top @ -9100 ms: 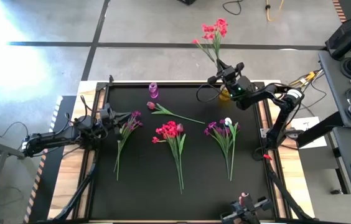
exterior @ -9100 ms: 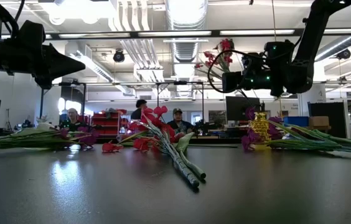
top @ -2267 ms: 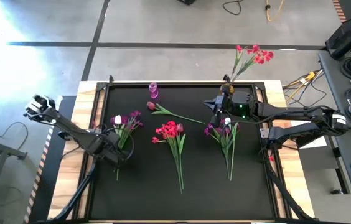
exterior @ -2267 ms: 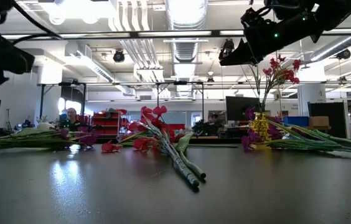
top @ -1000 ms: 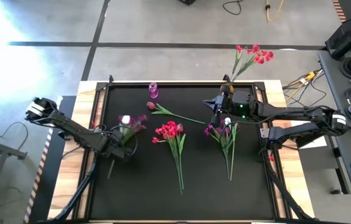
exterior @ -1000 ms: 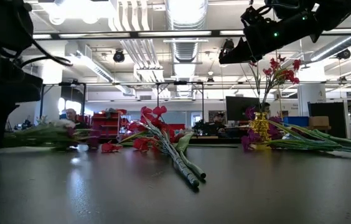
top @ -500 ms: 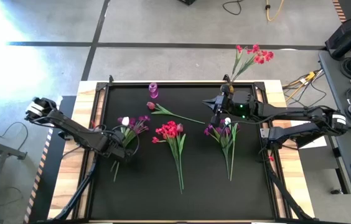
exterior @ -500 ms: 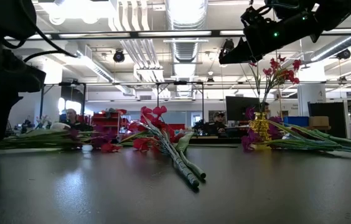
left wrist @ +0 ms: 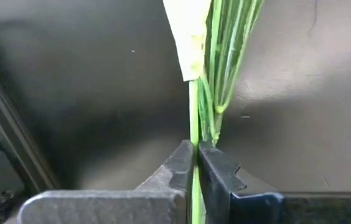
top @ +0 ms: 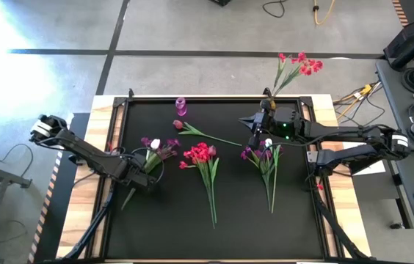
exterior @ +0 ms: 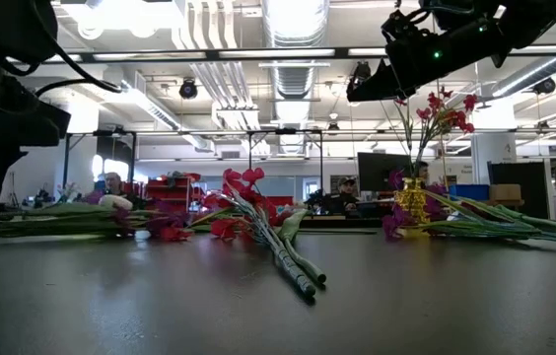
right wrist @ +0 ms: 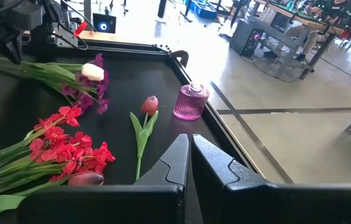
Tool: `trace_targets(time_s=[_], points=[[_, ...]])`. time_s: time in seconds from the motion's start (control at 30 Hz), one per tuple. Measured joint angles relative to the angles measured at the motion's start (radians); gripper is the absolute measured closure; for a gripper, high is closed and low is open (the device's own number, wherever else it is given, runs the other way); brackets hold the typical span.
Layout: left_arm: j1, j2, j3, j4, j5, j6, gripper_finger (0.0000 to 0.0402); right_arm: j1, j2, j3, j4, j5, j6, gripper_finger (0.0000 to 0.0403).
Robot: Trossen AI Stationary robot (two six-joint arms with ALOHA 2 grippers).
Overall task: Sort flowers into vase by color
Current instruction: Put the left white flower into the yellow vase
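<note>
Left claw is pinching the white tulip's thin stem; light, floppy, best gripped low.

Our left arm reaches in from the table's left edge, stretched low across the mat, its wrist angled toward the centre. Our left gripper sits close to the surface, and in the left wrist view its two dark fingers are pressed together on a thin green stem that runs up between them. Our right arm comes in from the right side, elbow folded, forearm extended toward the table's far half. Our right gripper hangs raised above the mat, its fingers closed together with nothing between them.
</note>
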Motion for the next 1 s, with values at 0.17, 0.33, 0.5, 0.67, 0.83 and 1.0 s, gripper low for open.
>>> trace_targets(time_s=[0.17, 0.33, 0.5, 0.67, 0.83, 1.0], points=[[-0.003, 0.0, 0.04, -0.055, -0.003, 0.001, 0.0399, 0.0, 0.0, 0.0, 0.0, 0.0, 0.0, 0.039], [-0.036, -0.004, 0.108, -0.129, -0.119, 0.005, 0.0401, 0.0, 0.0, 0.0, -0.001, 0.0, 0.0, 0.039], [-0.09, -0.032, 0.167, -0.079, -0.339, 0.024, 0.0401, 0.0, -0.003, 0.0, -0.05, 0.0, -0.023, 0.039], [-0.107, -0.085, 0.148, 0.142, -0.56, 0.211, 0.0401, 0.0, -0.013, -0.003, -0.104, -0.031, 0.037, 0.039], [-0.062, -0.148, 0.062, 0.486, -0.655, 0.549, 0.0401, 0.009, -0.008, -0.074, -0.005, -0.202, 0.104, 0.039], [0.065, -0.211, -0.062, 0.979, -0.579, 0.989, 0.0401, 0.039, -0.008, -0.14, 0.17, -0.227, 0.161, 0.039]])
